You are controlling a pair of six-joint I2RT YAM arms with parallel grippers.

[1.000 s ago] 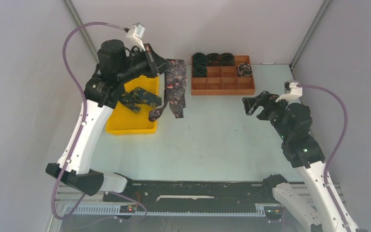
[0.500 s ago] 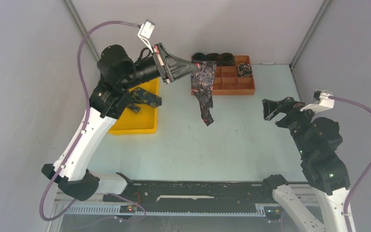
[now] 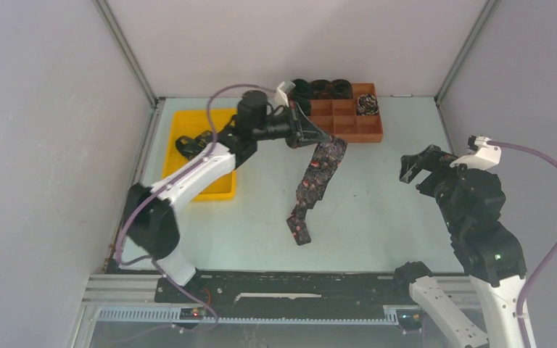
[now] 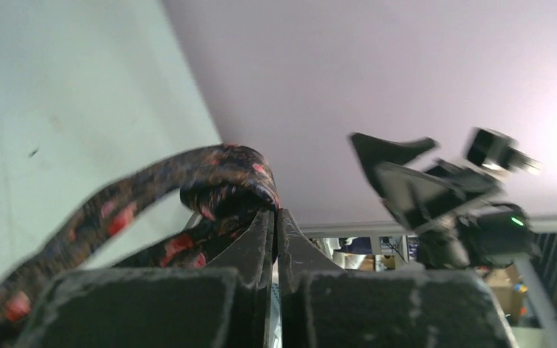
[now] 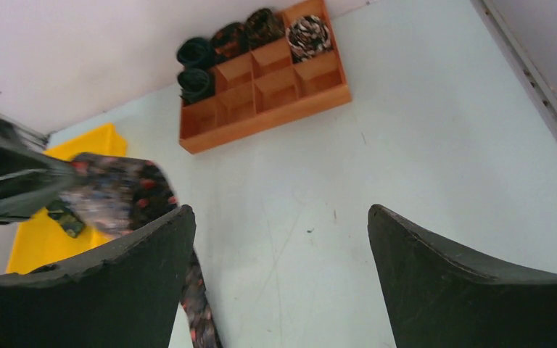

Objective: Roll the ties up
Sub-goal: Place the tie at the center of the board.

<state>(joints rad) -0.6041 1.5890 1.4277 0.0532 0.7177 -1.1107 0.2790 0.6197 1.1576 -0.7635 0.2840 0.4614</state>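
Tie [image 3: 318, 174]: unrolled, upper end clamped in shut left tool [image 3: 320, 135], the rest trailing across the desk [image 3: 377, 217] centre toward its near edge, probably laid out for rolling. Right tool [image 3: 415, 167]: fingers apart, empty. Rolled ties [image 3: 321, 88]: orange tray [image 3: 333, 135], far edge.

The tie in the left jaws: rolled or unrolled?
Unrolled: the tie trails from the jaws as a long band across the table.

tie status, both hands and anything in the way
Left hand shut on the tie, tail trailing toward the table. Right hand open, empty. Nothing blocking the tie.
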